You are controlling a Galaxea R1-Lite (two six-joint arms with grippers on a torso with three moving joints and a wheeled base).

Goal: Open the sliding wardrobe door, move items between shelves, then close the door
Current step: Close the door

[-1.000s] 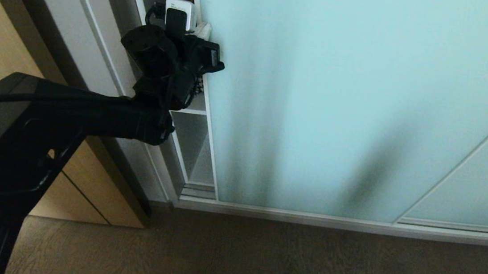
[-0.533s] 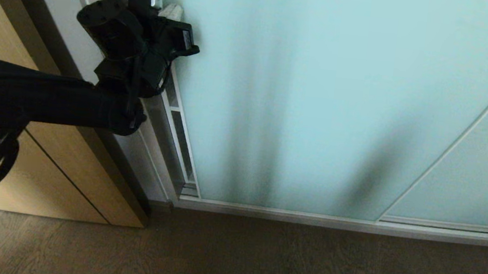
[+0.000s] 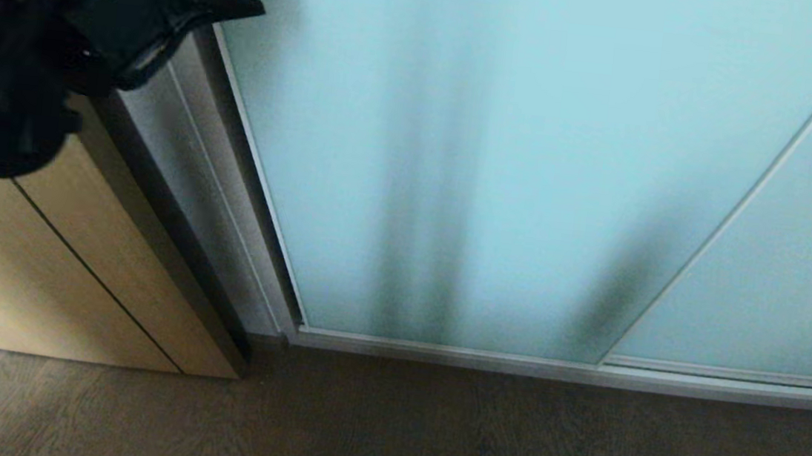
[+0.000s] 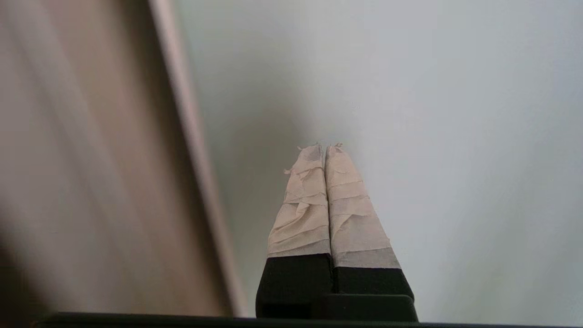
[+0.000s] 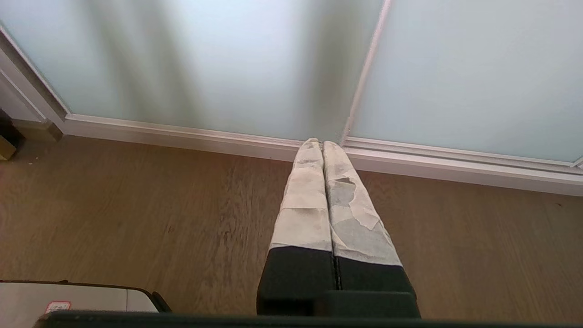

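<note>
Two grippers appear here, and you can read both sets of jaws as pressed together with nothing between them. The left gripper [image 4: 325, 148] points at the pale frosted glass of the sliding wardrobe door [image 3: 502, 155]; its taped fingers [image 4: 305, 205] meet along their whole length, and their tips sit close to the glass, though you cannot tell whether they touch it. In the head view the left arm [image 3: 60, 23] fills the upper left corner, level with the door's left edge. That edge, a thin silver frame strip [image 3: 256, 161], runs down beside the grey-white wardrobe side wall [image 3: 187, 184], and no shelf opening shows between them, so you see the door shut against this side. A second glass panel [image 3: 781, 279] overlaps at the right behind a slanting silver strip. Both panels end at a pale bottom rail [image 3: 549, 365] running across the view. Left of the wardrobe wall stands a light wood cabinet front [image 3: 51, 276] with a dark seam line. The right gripper [image 5: 323, 143] hangs low over the dark wood floor [image 3: 430, 439], its taped fingers [image 5: 305, 205] aimed at the rail where the two panels meet. The floor before the rail gives you open room. The bag and the shelves are hidden behind the glass.
</note>
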